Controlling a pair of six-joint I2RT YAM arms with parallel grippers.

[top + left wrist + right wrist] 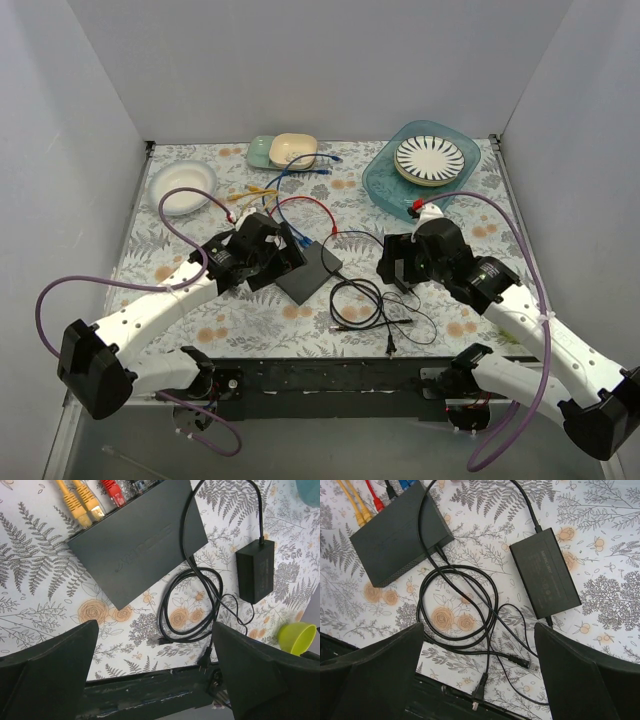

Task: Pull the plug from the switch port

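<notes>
The flat matte black switch (312, 270) lies mid-table; it also shows in the left wrist view (135, 540) and the right wrist view (395, 535). Its port edge holds two yellow plugs (82, 504), a red plug (114, 492), a black plug (390, 490) and blue ones (407, 484). My left gripper (285, 252) hovers over the switch's left end, open and empty (155, 645). My right gripper (395, 265) hovers right of the switch, open and empty (479, 630).
A black power adapter (545, 572) and coiled black cable (455, 605) lie right of the switch, with a loose plug (522, 661). A teal tray (385, 180) with a striped plate, a white bowl (183, 187) and small dishes (283, 150) stand at the back. A yellow-green cup (295, 636) is near.
</notes>
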